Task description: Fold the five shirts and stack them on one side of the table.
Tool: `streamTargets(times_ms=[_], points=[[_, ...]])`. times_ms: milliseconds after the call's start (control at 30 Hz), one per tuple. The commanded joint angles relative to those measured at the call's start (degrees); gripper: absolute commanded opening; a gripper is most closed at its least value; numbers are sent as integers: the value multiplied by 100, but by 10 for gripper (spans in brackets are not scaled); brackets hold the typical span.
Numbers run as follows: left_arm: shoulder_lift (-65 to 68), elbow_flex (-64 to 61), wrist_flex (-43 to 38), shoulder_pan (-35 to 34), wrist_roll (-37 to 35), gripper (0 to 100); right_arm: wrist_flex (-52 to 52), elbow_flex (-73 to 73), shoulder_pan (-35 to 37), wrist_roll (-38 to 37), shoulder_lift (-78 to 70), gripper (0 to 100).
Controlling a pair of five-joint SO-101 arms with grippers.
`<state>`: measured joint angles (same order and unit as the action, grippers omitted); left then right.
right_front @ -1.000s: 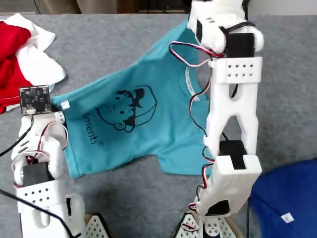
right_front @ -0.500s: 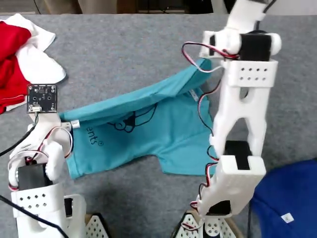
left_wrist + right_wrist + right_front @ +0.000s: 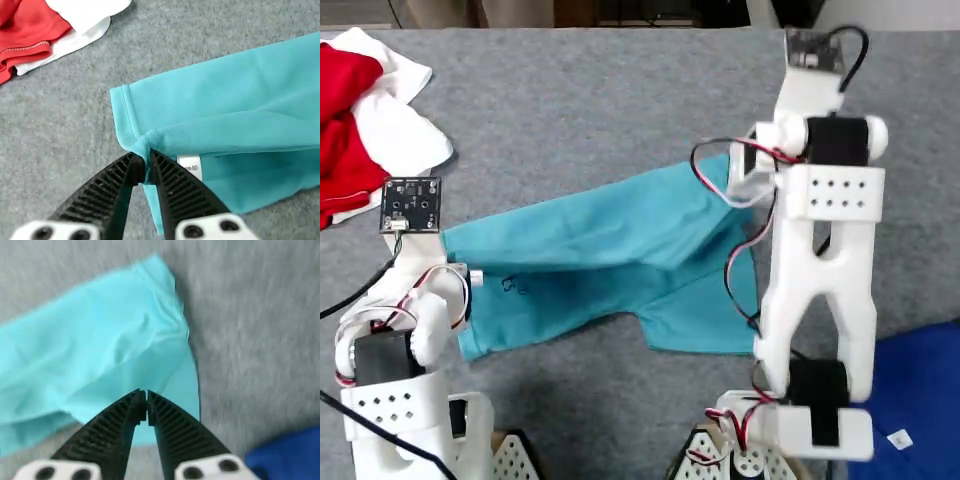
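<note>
Grey felt covers the table (image 3: 570, 90), and across its middle you have the teal shirt (image 3: 610, 250) strung between your two arms. It runs from the left arm near the front left of the table to the right arm farther back on the right.

It lies doubled over along its length. The top layer is plain, smooth teal with a few long creases running toward the right arm. A narrower strip of the lower layer shows along the near edge, with one sleeve (image 3: 690, 325) sticking out toward you. A scrap of black print (image 3: 513, 287) peeks out from under the fold near the left end.

Off at the front right corner sits a blue shirt (image 3: 910, 390), well apart from the teal one. At the back left corner a red shirt (image 3: 345, 120) and a white shirt (image 3: 400, 130) lie crumpled together.

Your left gripper (image 3: 146, 167) is pinched tight on the teal shirt's corner. The hem bunches up between the ribbed black fingers (image 3: 175, 192), and the stitched edge runs away from them across the felt.

Your right gripper (image 3: 146, 400) sits over the other end with its jaws drawn nearly together. The creases in the cloth gather right at its tips, so it looks clamped on the top layer there.

A small white label (image 3: 190, 166) lies just beside the left gripper's fingers, sewn at the shirt's edge.
</note>
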<state>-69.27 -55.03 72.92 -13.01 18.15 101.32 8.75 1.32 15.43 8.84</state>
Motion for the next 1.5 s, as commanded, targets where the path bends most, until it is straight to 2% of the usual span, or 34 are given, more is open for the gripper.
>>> streamTargets(times_ms=[0, 300, 533, 733, 1100, 1200, 1467], points=[[-75, 325, 193, 35, -9, 19, 79, -585, 40, -53, 602, 6], [-75, 167, 686, 35, -9, 19, 79, -1613, 40, -62, 1191, 6], [-75, -264, 668, 26, -9, 19, 79, -2774, 57, -70, 1578, 6], [-75, -255, 668, 35, -9, 19, 70, -3196, -13, -229, 1903, 6], [-75, -264, 659, 44, -9, 19, 88, -3266, -1288, -1433, 2053, 5], [-75, -264, 659, 44, -9, 19, 88, -3591, -1270, -1688, 2079, 5], [-75, -264, 659, 44, -9, 19, 79, -4233, -549, -1679, 2088, 5]])
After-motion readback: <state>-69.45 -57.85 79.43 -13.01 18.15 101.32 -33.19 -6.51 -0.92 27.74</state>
